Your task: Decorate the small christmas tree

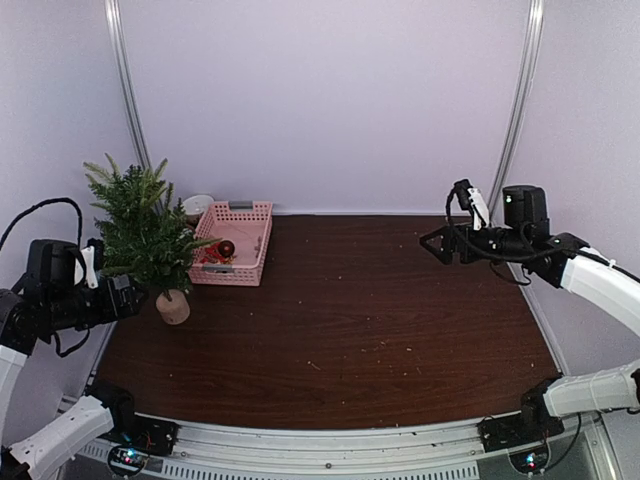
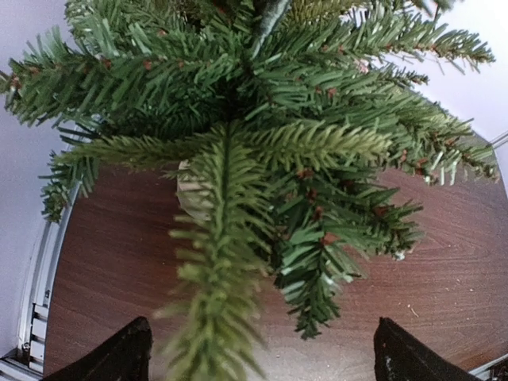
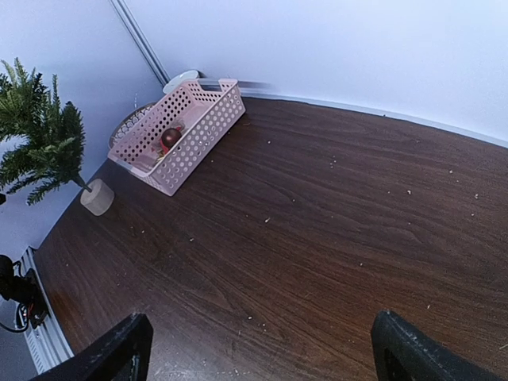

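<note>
Your left tool (image 1: 128, 292) sits spread wide at the left edge of the tabletop (image 1: 380, 330), right up against the small christmas tree (image 1: 145, 235). In its wrist view the two dark fingertips (image 2: 127, 357) stand far apart at the bottom corners, and the tree's green branches (image 2: 302, 143) fill nearly everything above and between them. One long branch droops down into the gap, and nothing is pinched. The tree stands upright on its pale wooden stump (image 1: 172, 306) at the far left of the tabletop, just beside the near left corner of the pink basket (image 1: 228, 275).

Your right tool (image 1: 428, 243) hangs above the far right side of the tabletop, also spread wide and gripping nothing. It is well apart from the tree and points toward it. From that wrist, you see the tree (image 3: 40, 143) small at the left edge. The basket (image 3: 198, 151) lies just beyond the tree, with a dark red ball (image 3: 170, 138) inside it.
</note>
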{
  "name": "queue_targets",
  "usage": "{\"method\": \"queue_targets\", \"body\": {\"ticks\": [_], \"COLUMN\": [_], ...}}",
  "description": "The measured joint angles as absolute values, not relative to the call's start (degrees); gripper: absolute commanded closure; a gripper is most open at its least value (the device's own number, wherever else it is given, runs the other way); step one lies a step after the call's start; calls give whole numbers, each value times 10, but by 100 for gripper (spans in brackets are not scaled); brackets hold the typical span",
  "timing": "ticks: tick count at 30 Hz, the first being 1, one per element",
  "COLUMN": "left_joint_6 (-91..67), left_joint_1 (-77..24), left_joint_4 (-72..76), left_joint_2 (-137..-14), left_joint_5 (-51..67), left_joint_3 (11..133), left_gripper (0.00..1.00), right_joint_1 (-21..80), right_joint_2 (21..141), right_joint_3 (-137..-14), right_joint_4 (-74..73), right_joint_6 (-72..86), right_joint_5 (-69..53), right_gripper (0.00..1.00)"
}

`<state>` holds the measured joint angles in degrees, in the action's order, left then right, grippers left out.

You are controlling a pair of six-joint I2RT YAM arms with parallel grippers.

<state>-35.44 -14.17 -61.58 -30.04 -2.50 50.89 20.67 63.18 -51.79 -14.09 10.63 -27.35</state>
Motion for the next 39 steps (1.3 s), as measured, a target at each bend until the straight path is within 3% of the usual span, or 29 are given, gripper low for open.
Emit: {"method": "queue_targets", "body": {"ticks": [8,24,32,39], "left_joint_6": [-312,-175,-163,-162], "left_joint_1": [-142,-139,-137,-108], "left_joint_4": [-612,-528,-526,-523], "left_joint_2": [-318,-560,-643,-644], "left_joint_5": [-30,-44,-92,-110], "left_joint_3": [626,945,971,929], "left_gripper": [3,37,54,57], "right_joint_1": [218,244,247,248], "right_joint_2": [655,668,668,668], "right_joint_3": [-518,-521,-521,-521], "right_joint_4": [-141,-145,-146,-147], "right_joint_6": [105,91,91,90], "right_joint_5": [-286,-301,-302,-305], "right_gripper": [1,1,0,1]}}
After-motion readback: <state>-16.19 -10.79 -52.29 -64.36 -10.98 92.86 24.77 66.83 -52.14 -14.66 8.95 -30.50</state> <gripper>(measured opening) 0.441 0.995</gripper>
